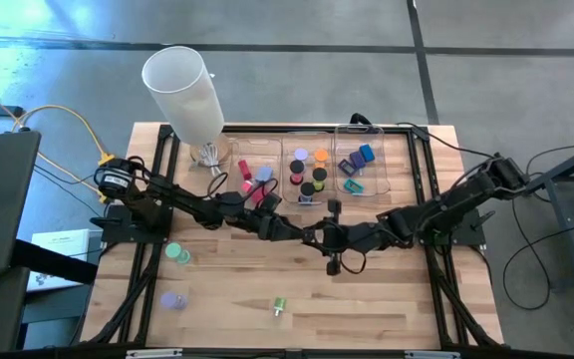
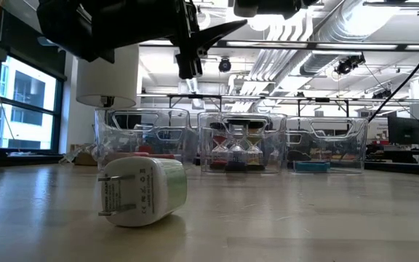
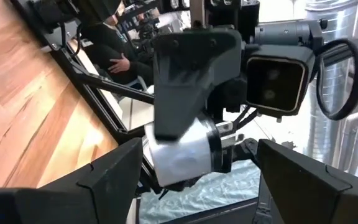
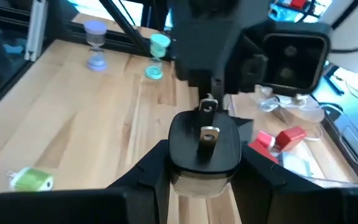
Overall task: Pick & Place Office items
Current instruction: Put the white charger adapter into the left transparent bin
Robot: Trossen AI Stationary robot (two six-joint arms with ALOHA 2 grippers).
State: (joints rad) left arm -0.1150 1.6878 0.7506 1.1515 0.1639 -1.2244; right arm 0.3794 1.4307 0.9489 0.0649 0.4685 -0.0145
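While the right gripper (image 4: 205,177) hangs over the middle of the table, its jaws pinch a white boxy plug adapter with a black face and two metal prongs (image 4: 205,144), prongs pointing away from the wrist. Facing it and very near, the left gripper (image 3: 197,186) has its jaws spread wide with nothing between them; past them the right arm's wrist housing and the plug adapter it holds show (whether the two arms touch is not clear).

On the light wooden table (image 1: 387,309), nearer the front edge, a white-and-green plug adapter (image 1: 278,306) lies on its side. Toward the left edge stand a teal hourglass-shaped piece (image 1: 177,253) and a lavender hourglass-shaped piece (image 1: 172,299), well apart from the grippers.

Along the far edge sit three clear rectangular plastic trays side by side. The left tray (image 1: 235,150) holds red and pink blocks (image 1: 252,178), the middle tray (image 1: 289,145) holds hourglasses with black, orange and lavender caps, and the right tray (image 1: 385,170) holds blue and purple clips (image 1: 359,160). A big white translucent cylinder (image 1: 185,90) stands tilted just beside the left tray.
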